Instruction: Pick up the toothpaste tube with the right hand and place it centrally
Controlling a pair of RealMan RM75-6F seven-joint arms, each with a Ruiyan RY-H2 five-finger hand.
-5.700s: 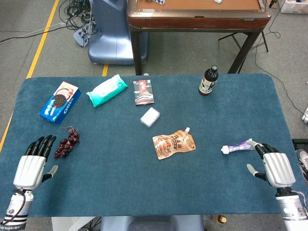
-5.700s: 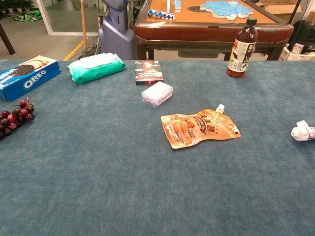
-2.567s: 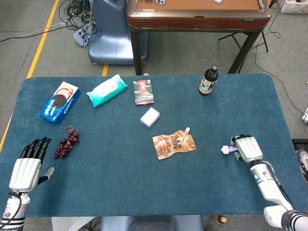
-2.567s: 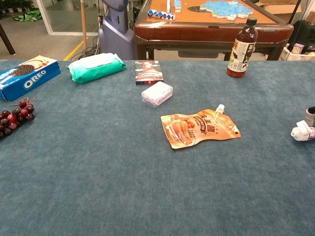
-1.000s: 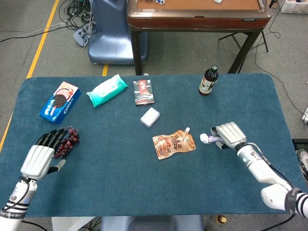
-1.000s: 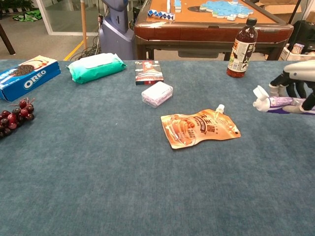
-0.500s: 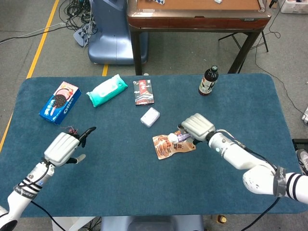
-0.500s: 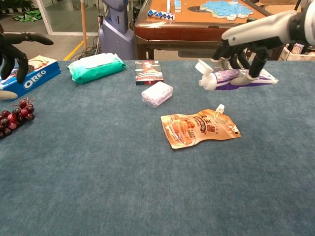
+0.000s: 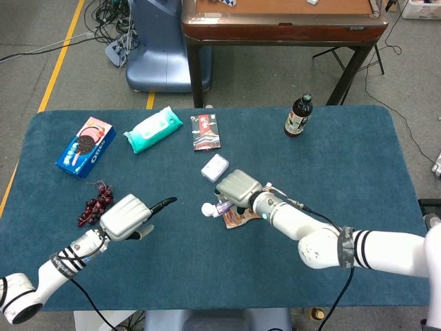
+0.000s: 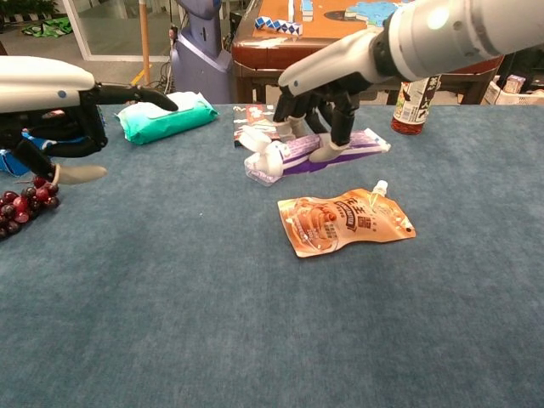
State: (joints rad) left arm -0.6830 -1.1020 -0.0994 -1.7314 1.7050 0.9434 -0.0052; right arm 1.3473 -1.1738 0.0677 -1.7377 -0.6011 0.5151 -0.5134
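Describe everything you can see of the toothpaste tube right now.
The toothpaste tube is a soft-looking purple and white tube with a white cap at one end and a flat crimped tail at the other. The right hand holds it from above, fingers wrapped around its middle. It lies roughly level, cap pointing to the robot's left, lifted clear of the blue table. In the head view it hangs near the table's middle, beside the orange spouted pouch.

item: toothpaste tube (image 10: 327, 150)
appearance: purple and white body, white cap, flat crimped tail
pose: roughly level, cap toward camera-left, tail toward the right
state: lifted clear of the blue cloth
location: above the table's middle area
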